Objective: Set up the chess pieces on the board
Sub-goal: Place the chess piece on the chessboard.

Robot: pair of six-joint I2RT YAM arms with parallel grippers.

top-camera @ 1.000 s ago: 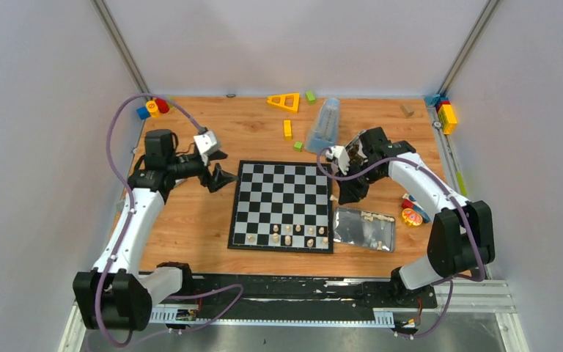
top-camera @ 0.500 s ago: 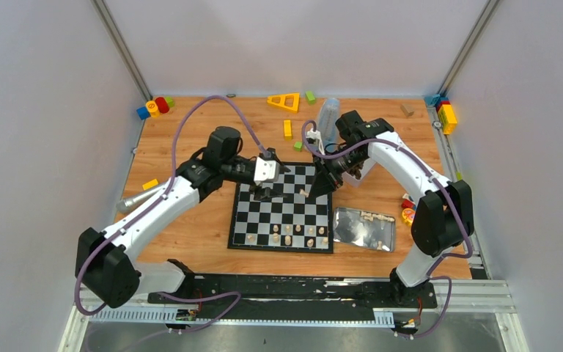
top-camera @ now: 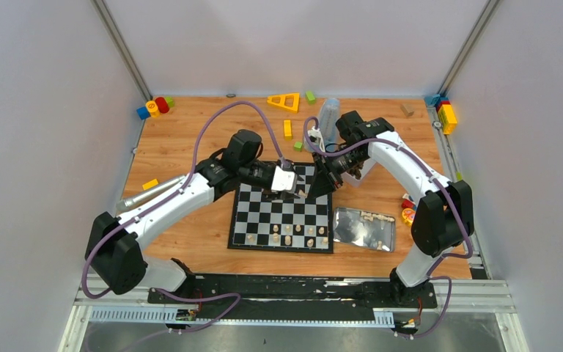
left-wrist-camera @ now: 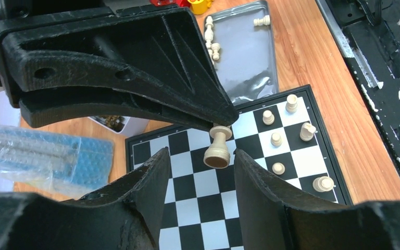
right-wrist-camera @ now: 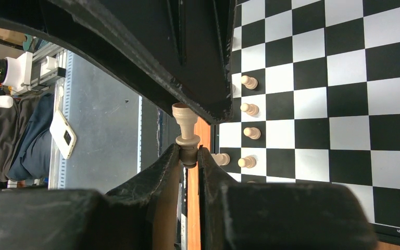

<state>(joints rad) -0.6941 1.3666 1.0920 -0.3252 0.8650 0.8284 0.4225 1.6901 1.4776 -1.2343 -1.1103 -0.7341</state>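
The fingers are showing rough, matt black plastic; the chess piece is looking smooth and cream (wood, seemingly); the board is lying satin-smooth, the tin gleaming metal, the table wood-grained.

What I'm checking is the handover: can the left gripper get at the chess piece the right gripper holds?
Probably yes: the right gripper pinches only the top of the chess piece, whose base hangs free between the open fingers of the left gripper.
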